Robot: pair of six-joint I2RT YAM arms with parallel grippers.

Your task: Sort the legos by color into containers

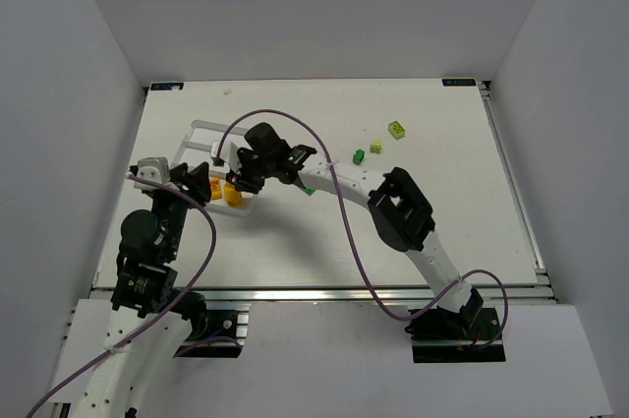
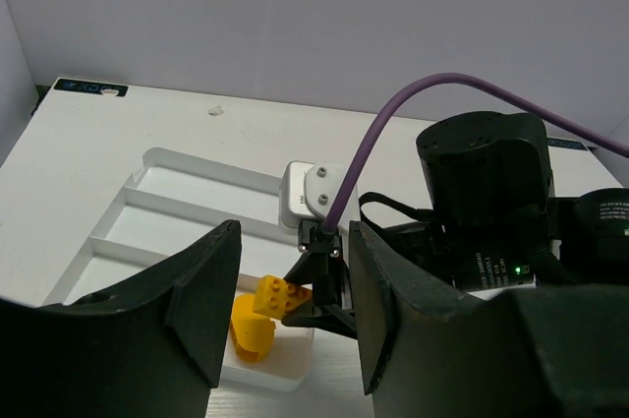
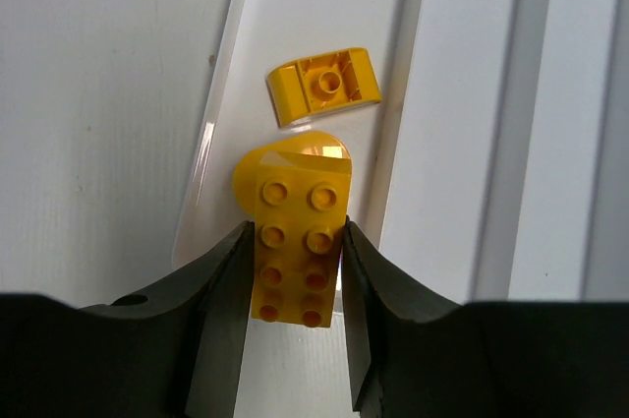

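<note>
My right gripper (image 3: 295,237) is shut on an orange-yellow two-by-four brick (image 3: 295,270) and holds it just over the near end compartment of the white divided tray (image 3: 462,143). Under it lie a rounded orange piece (image 3: 295,156) and a curved orange piece (image 3: 322,87). In the left wrist view the held brick (image 2: 279,297) hangs above the rounded piece (image 2: 250,331). My left gripper (image 2: 295,339) is open and empty, hovering just in front of the tray (image 2: 177,204). In the top view the right gripper (image 1: 236,185) and left gripper (image 1: 194,185) sit close together at the tray (image 1: 201,128).
Pale lime bricks (image 1: 396,129) (image 1: 375,146) and a dark green brick (image 1: 359,154) lie at the back right of the table. Another small green brick (image 1: 309,190) lies beside the right arm's forearm. The right arm's purple cable arcs over the tray.
</note>
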